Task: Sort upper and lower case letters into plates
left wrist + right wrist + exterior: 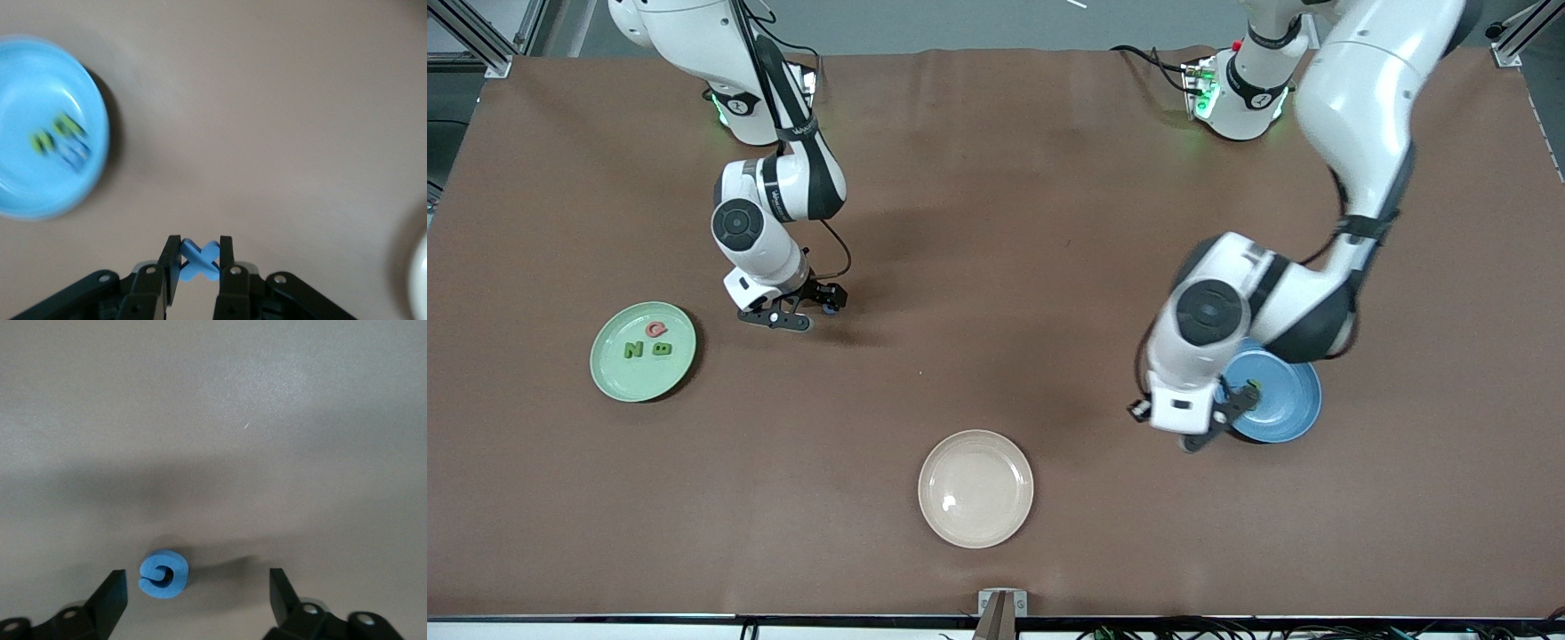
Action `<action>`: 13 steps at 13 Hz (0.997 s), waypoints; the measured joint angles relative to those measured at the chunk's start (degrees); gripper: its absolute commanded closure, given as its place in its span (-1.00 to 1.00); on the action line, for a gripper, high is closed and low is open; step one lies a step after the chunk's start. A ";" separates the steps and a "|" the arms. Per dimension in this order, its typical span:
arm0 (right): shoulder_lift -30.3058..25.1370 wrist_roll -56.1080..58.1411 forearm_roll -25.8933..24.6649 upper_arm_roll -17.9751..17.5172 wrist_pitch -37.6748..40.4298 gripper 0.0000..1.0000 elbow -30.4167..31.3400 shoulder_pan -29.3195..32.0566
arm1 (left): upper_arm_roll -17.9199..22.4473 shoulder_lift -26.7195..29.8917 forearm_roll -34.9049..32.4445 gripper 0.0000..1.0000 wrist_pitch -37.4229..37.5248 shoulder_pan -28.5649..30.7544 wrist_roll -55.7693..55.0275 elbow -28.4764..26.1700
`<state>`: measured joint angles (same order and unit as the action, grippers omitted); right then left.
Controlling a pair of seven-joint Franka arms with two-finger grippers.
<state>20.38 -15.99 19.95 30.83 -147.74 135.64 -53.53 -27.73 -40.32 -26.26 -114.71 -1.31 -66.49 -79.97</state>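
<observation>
My left gripper (200,257) is shut on a blue x-shaped letter (200,261), held above the brown table beside the blue plate (27,180). That plate (1288,411) holds two green letters (55,132) and a blue one (75,153). Toward the right arm's end, the mint green plate (609,373) carries green letters N (633,349) and B (662,348) and a red letter (657,330). My right gripper (197,593) is low over the table and open, with a small curled blue letter (164,574) lying between its fingers, closer to one finger (115,590).
A cream-beige plate (996,533) with nothing in it sits near the table's front edge, about midway between the arms. The left arm's elbow and forearm (1316,302) hang over part of the blue plate.
</observation>
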 measured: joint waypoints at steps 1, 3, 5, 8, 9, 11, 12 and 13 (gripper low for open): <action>0.17 -0.01 0.76 -0.22 0.00 -0.56 0.01 -0.08 | -0.90 0.00 0.01 0.98 0.52 3.55 6.33 -1.03; 0.79 -0.04 2.42 -0.81 -0.01 -0.51 0.00 -0.25 | -2.14 -0.03 0.03 0.94 0.72 10.05 16.56 -3.95; 1.40 -0.09 3.69 -1.32 -0.09 -0.47 -0.02 -0.34 | -2.57 -0.08 0.04 0.44 0.72 15.22 24.56 -6.97; 2.20 -0.13 4.86 -1.66 -0.52 -0.22 -0.19 -0.36 | -2.75 -0.11 0.04 -1.00 0.63 19.28 29.07 -9.07; 2.51 -0.13 5.03 -1.87 -1.03 -0.12 -0.22 -0.36 | -2.87 -0.06 0.04 -1.00 0.63 19.62 29.12 -9.07; 2.64 -0.13 5.20 -2.09 -1.43 0.09 -0.42 -0.36 | -3.70 0.63 0.04 -1.00 0.54 19.70 29.13 -8.70; 2.57 -0.14 5.21 -2.06 -1.35 0.18 -0.51 -0.36 | -4.61 1.78 0.04 -1.00 0.52 19.72 29.12 -8.30; 2.56 -0.14 5.21 -2.05 -1.34 0.27 -0.52 -0.36 | -5.71 3.56 0.04 -1.00 0.74 19.72 29.13 -7.83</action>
<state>22.94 -16.13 25.17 28.78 -149.08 135.12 -53.89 -33.44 -36.75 -26.21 -113.97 18.41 -37.37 -87.80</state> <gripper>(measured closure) 0.489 0.167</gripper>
